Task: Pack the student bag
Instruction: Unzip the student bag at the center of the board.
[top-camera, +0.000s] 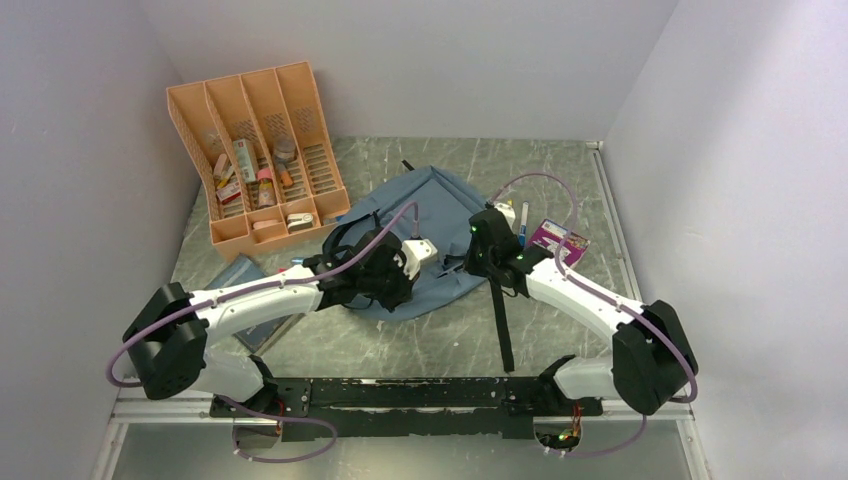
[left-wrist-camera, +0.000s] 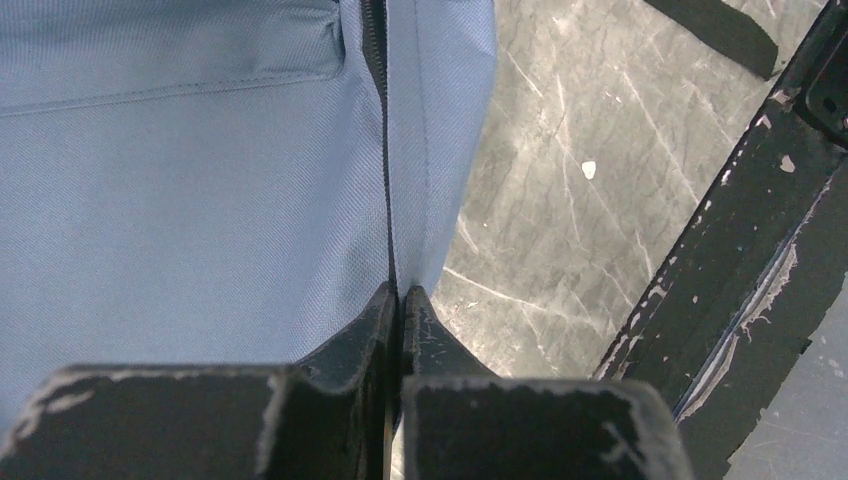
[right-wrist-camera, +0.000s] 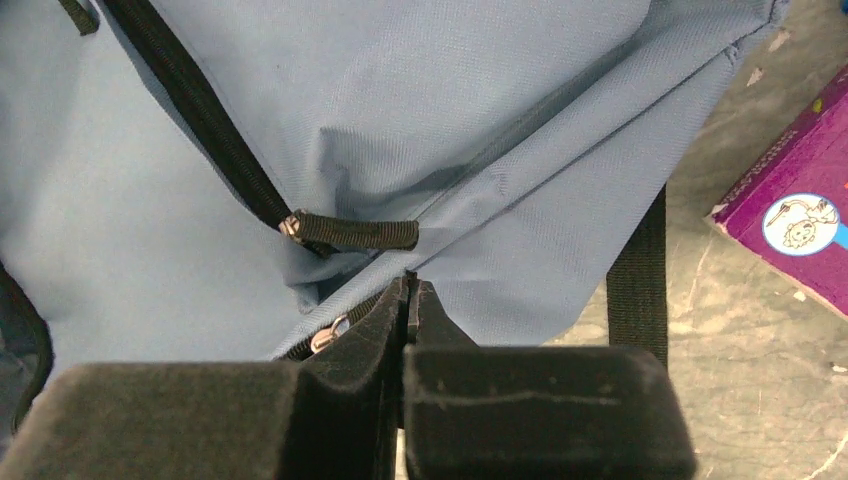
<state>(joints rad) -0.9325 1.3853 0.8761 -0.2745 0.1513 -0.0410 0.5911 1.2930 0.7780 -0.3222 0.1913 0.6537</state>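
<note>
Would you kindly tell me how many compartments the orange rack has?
8, four long ones and a row of four short ones in front, side by side across the orange rack, from its left wall to its right wall. All eight openings show, so none seems hidden.

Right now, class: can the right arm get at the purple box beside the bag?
Probably yes, once freed. The purple box lies close beside the right hand with bag fabric and a black strap between, but that hand is shut on the fabric of the student bag and must let go first.

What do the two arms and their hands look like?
The left arm and the right arm have white shells, black joints, and a purple cable looping along each. The left hand is black with scuffed, chipped fingers; the right hand is black, matte and less worn.
</note>
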